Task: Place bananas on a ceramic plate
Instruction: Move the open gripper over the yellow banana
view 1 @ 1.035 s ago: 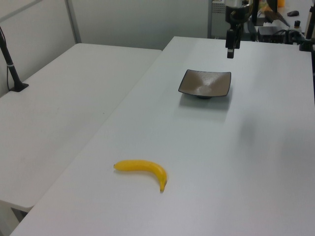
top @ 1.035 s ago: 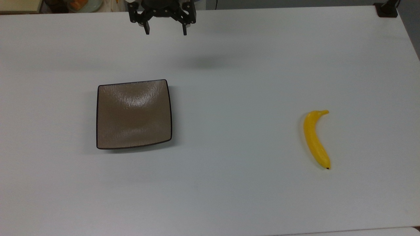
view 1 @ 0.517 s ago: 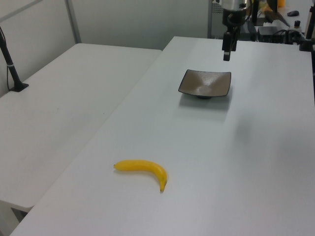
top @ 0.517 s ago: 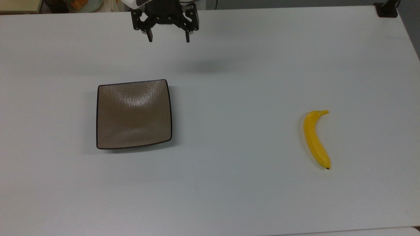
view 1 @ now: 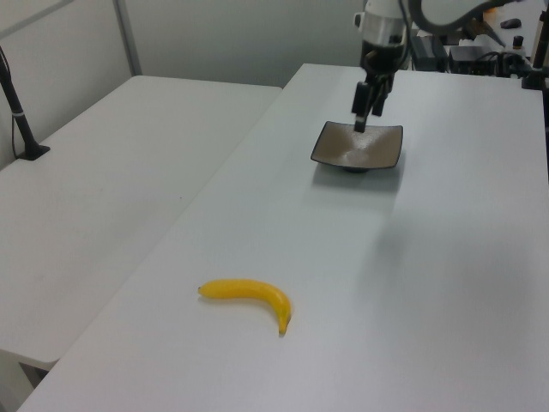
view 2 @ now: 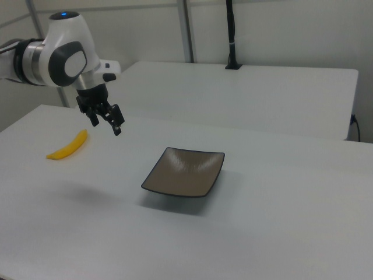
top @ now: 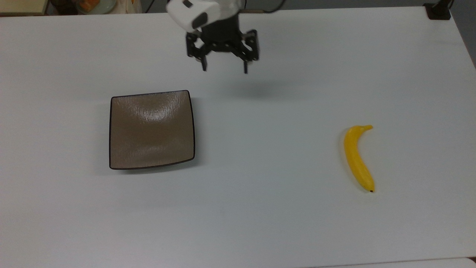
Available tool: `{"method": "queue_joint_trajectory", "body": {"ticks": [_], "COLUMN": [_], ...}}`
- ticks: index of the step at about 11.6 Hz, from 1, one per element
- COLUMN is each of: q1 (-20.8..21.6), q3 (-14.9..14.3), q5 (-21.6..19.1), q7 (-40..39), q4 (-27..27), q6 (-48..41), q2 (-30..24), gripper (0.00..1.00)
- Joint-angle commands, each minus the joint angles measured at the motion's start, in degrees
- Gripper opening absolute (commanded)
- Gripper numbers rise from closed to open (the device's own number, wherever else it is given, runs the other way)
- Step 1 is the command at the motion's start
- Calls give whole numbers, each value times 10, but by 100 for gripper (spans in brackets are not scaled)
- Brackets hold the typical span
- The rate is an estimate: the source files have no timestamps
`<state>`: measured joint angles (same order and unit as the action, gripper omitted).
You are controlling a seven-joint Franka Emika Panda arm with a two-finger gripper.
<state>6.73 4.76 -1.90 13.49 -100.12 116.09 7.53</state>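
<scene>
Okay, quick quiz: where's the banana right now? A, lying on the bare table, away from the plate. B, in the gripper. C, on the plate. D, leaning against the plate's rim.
A: the banana lies flat on the white table, far to the top view's right of the plate, and the open gripper holds nothing.

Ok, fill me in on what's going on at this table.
A Franka arm's gripper hangs open and empty above the white table, between the square brown plate and the yellow banana. The banana lies flat on the table, far towards the top view's right, untouched. Nothing is on the plate yet.
</scene>
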Motion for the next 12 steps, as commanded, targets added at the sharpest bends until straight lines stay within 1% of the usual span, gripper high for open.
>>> {"method": "queue_joint_trajectory", "body": {"ticks": [1, 2, 4, 5, 7, 9, 11, 12], "q1": [34, 45, 71, 84, 108, 124, 135, 142], "q3": [9, 9, 30, 37, 38, 44, 46, 49], "q5": [-5, -6, 0, 3, 5, 8, 34, 59], "q7": [91, 108, 141, 159, 167, 183, 213, 239], "q4": [25, 40, 68, 72, 84, 111, 132, 147], "q6": [80, 92, 145, 165, 191, 200, 213, 224], "q2": [51, 68, 109, 123, 144, 171, 199, 218], "gripper": [100, 100, 100, 100, 100, 100, 100, 100]}}
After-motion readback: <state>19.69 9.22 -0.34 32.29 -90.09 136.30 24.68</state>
